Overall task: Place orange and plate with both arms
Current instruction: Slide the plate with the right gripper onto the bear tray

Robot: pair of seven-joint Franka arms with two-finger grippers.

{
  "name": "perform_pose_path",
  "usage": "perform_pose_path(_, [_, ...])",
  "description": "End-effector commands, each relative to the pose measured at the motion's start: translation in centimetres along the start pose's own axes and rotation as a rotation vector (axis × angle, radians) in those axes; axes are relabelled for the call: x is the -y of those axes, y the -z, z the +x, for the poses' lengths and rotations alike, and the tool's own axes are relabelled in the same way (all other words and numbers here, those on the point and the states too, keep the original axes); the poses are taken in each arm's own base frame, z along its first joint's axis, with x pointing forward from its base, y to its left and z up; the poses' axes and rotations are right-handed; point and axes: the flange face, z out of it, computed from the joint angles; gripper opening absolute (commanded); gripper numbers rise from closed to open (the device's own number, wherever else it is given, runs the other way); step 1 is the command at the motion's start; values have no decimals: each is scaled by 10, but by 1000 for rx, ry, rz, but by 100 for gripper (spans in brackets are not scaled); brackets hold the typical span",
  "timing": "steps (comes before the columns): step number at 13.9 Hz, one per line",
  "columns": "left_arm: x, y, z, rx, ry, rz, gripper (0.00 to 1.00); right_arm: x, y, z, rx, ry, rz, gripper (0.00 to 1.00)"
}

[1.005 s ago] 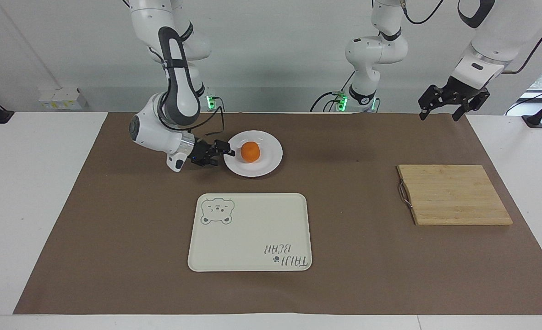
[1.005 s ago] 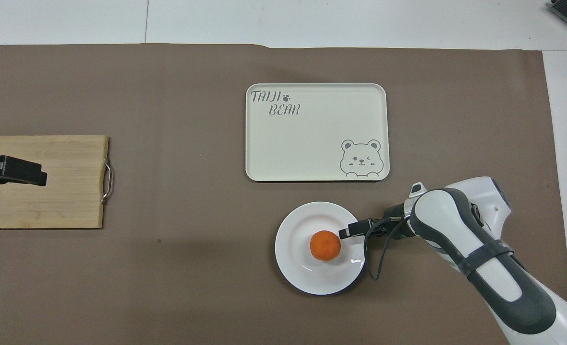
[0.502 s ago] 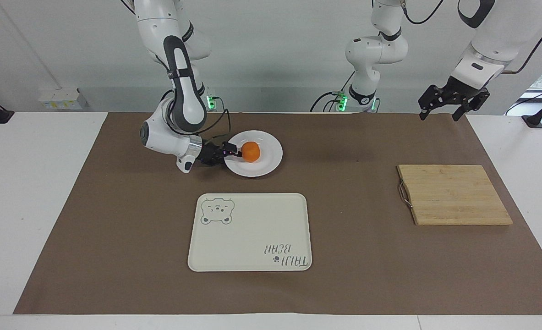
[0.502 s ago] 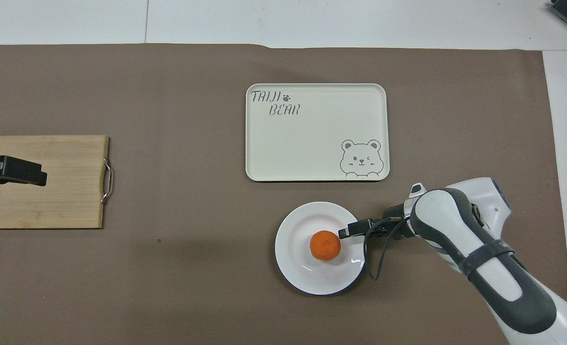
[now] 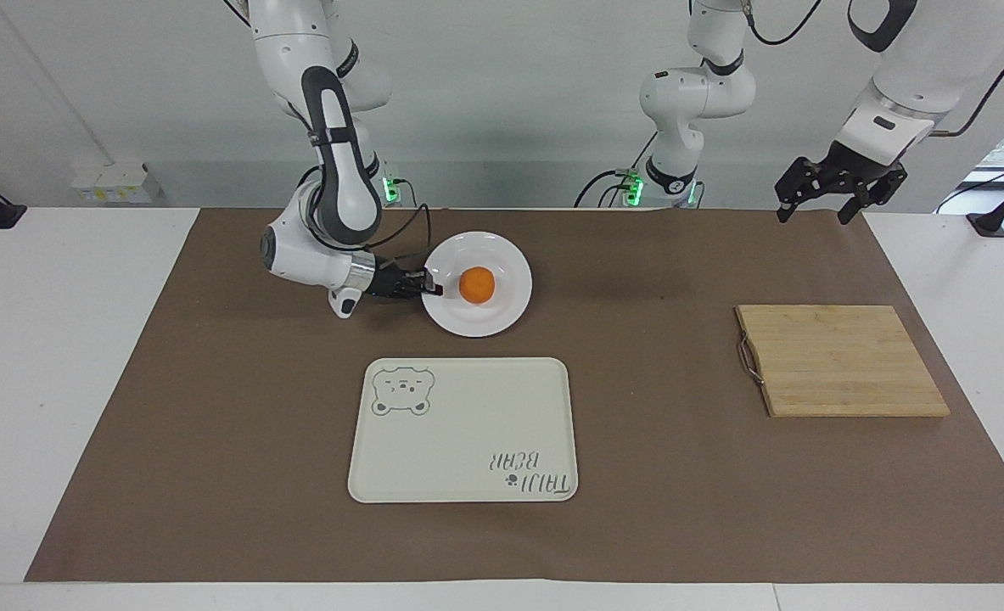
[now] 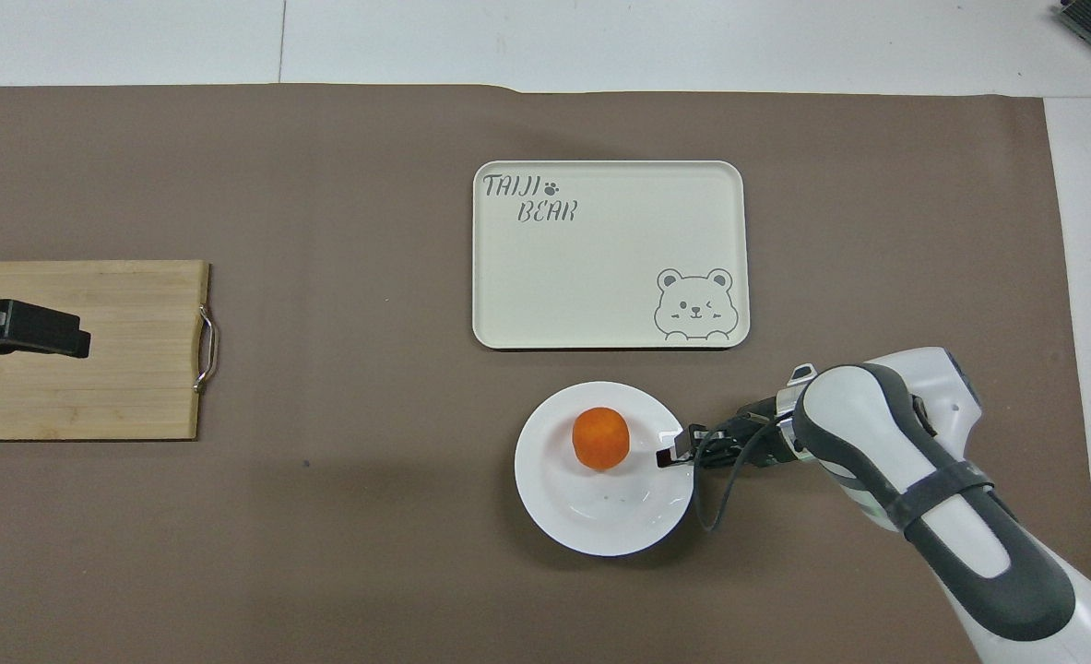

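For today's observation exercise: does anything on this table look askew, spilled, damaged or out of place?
Nothing is spilled or damaged. One oddity: the orange sits off-centre on the plate, whose rim the right gripper pinches. The tray and cutting board lie flat; the left gripper waits, raised.

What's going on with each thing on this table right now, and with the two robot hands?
Plate: gripped at its rim, orange on it.
Orange: loose on the plate, not gripped.
Right gripper: shut on the plate's rim.
Left gripper: open, waiting in the air over the left arm's end of the table.
Tray: flat, nothing on it.
Cutting board: flat, nothing on it.
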Motion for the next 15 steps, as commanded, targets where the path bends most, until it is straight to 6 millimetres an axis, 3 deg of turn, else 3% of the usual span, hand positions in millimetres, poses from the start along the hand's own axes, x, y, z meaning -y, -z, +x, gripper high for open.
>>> perform_pose_path(1, [2, 4, -1, 3, 1, 13, 100, 3, 11, 3, 8, -21, 77, 0])
perform_pose_path(6, [2, 4, -1, 3, 1, 13, 100, 3, 24, 11, -49, 206, 152, 0])
perform_pose_path(8, [2, 4, -1, 3, 3, 13, 100, 3, 36, 23, -89, 276, 171, 0])
perform_pose_path(15, [2, 4, -1, 3, 1, 13, 100, 49, 79, 99, -165, 287, 162, 0])
